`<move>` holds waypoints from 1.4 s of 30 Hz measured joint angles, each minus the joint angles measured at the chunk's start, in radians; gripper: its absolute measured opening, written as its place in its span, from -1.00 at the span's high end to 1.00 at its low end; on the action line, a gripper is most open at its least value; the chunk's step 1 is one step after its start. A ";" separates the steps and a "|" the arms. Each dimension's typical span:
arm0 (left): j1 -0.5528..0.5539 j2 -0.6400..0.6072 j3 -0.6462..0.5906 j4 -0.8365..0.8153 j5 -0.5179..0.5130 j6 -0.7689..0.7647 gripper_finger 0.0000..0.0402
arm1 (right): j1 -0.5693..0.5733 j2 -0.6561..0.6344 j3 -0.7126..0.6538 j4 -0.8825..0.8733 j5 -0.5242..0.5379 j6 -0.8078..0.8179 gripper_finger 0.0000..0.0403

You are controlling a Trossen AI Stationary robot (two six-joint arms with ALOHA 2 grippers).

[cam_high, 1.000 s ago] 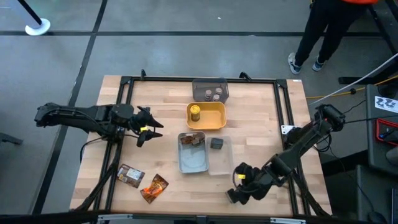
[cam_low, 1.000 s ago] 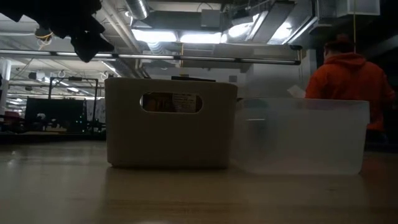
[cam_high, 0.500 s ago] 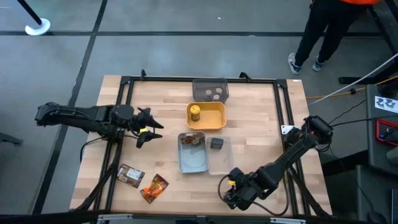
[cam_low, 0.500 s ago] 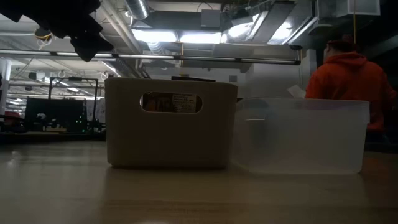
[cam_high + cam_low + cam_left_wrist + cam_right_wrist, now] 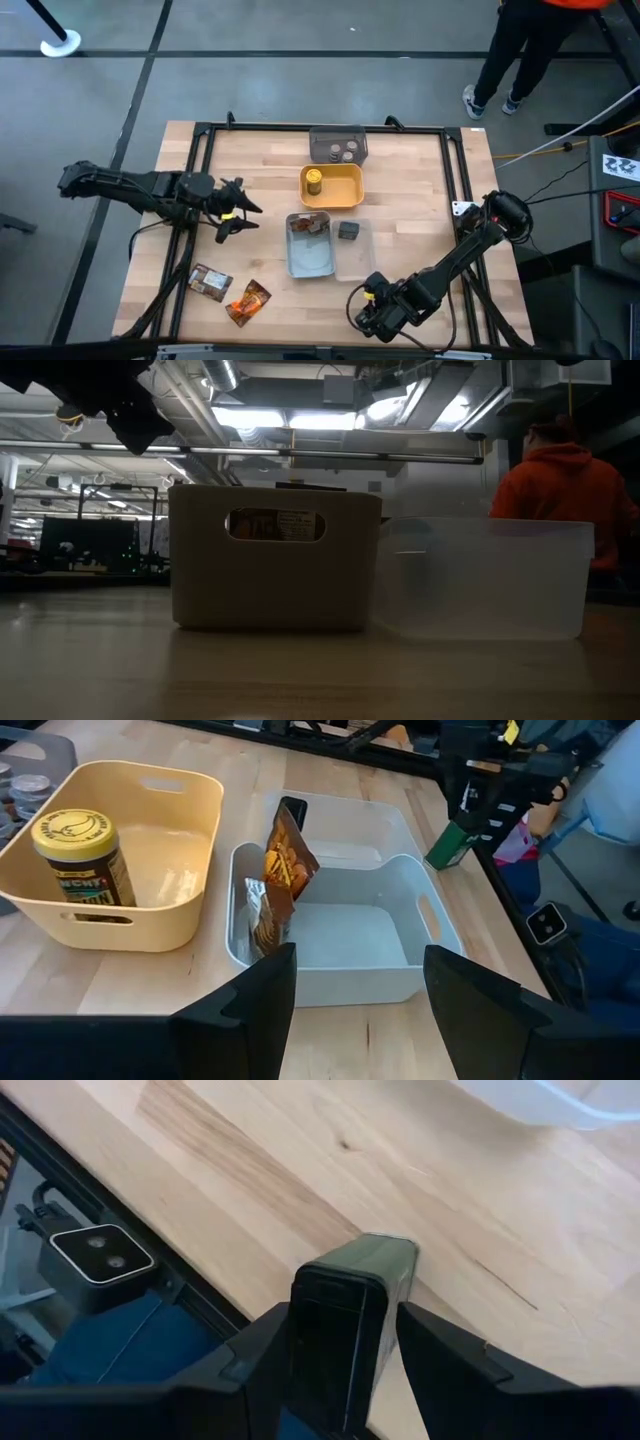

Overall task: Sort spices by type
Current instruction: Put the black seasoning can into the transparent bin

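Observation:
My right gripper (image 5: pixel 368 318) is by the table's near edge, right of the middle, shut on a dark green box (image 5: pixel 350 1320). My left gripper (image 5: pixel 357 960) hangs open over the table's left side, facing the trays. A brown packet (image 5: pixel 283 870) stands leaning in the pale-blue tray (image 5: pixel 308 262). A dark grey cube (image 5: pixel 348 231) lies in the clear tray (image 5: pixel 355 265). A yellow-lidded jar (image 5: pixel 85 860) stands in the yellow tray (image 5: pixel 350 188). Several round jars (image 5: pixel 343 153) sit in the grey tray (image 5: pixel 338 132). A brown packet (image 5: pixel 210 283) and an orange packet (image 5: pixel 250 300) lie at the near left. My right gripper pinches the green box by two opposite sides (image 5: pixel 300 1330) between its two fingers. The fingers slant steeply down, and the box lies along them. Its free end (image 5: pixel 375 1250) sticks out past the fingertips, over the wood near the table's front edge. In the left wrist view the box (image 5: pixel 452 842) hangs tilted below the gripper.
The four trays cluster at the table's middle and far middle. A black frame (image 5: pixel 200 180) runs along the table's sides. A person in an orange top (image 5: pixel 560 480) stands beyond the far right corner. Bare wood lies left and right of the trays.
My right gripper has gone toward the table's near edge and a little leftward, sinking and tipping more steeply down, with the green box still between its fingers.

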 joint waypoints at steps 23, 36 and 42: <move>-0.012 0.000 0.000 0.001 0.000 -0.001 -0.01 | 0.000 0.003 0.008 -0.018 0.020 -0.009 0.09; -0.012 0.000 0.000 0.000 0.000 -0.003 -0.01 | 0.000 0.012 0.088 -0.149 0.050 -0.010 0.09; -0.012 0.000 0.000 -0.011 0.000 -0.003 -0.02 | 0.000 0.012 0.088 -0.148 0.050 -0.004 0.09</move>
